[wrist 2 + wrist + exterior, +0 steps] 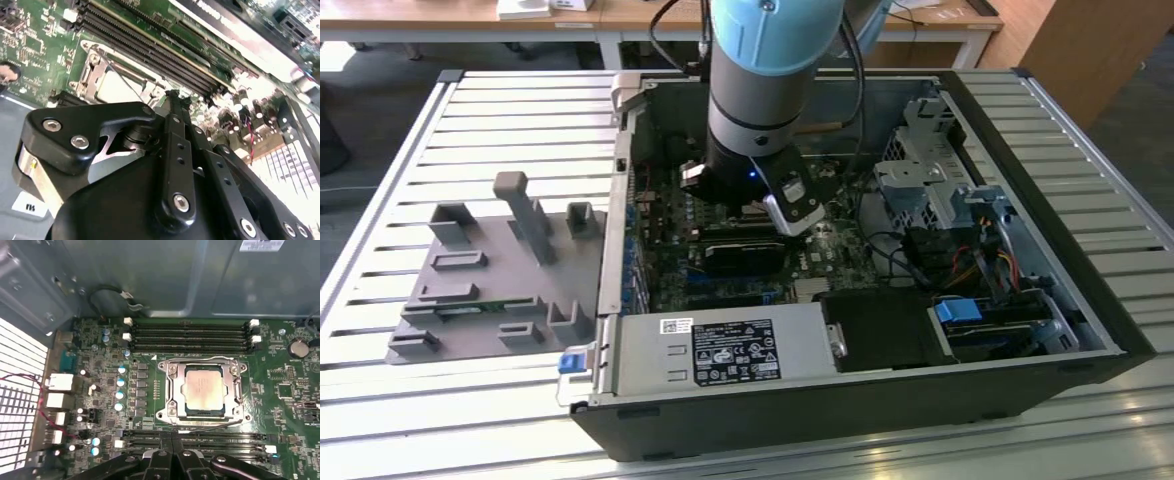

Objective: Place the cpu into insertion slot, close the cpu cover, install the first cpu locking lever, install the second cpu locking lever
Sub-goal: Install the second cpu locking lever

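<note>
Hand (172, 456) tips cut off by frame edge; grip state unclear.

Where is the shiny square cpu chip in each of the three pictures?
Exterior view: the arm and tool stand over the board, so I cannot make the cpu out.
First wrist view: the cpu lies inside its metal frame, between two groups of long black slots.
Second wrist view: a pale bit of the cpu beside the same long black slots.
</note>
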Available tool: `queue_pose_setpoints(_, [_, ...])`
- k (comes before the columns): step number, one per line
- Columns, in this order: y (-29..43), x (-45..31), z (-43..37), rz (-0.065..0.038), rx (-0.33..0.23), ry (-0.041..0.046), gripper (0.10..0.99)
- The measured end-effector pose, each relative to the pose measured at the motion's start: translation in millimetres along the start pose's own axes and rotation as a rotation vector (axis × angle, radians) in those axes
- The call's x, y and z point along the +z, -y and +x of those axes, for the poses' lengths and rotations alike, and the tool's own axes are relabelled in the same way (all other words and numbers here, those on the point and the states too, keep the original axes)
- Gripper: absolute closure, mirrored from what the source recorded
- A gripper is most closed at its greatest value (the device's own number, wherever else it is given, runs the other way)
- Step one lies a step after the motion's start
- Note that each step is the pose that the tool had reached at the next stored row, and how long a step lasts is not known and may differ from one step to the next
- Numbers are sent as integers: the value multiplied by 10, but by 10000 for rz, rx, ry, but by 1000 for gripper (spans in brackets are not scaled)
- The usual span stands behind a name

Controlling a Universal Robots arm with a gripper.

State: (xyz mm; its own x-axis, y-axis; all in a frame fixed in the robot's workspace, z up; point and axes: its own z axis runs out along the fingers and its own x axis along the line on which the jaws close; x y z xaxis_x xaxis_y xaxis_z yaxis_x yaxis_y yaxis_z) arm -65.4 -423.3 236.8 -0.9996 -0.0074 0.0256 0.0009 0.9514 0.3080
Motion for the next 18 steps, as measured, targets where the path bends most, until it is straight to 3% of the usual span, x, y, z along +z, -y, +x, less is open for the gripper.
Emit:
queue_pose_setpoints(4, [-31,-95,20,2,0,0,980])
queue_pose_setpoints(7, [-39,-121,20,0,-1,-1,980])
queue_pose_setpoints(13, [-39,-119,-90,-1,4,-13,980])
queue_pose_setpoints(18, [-38,-73,-152,0,7,-24,980])
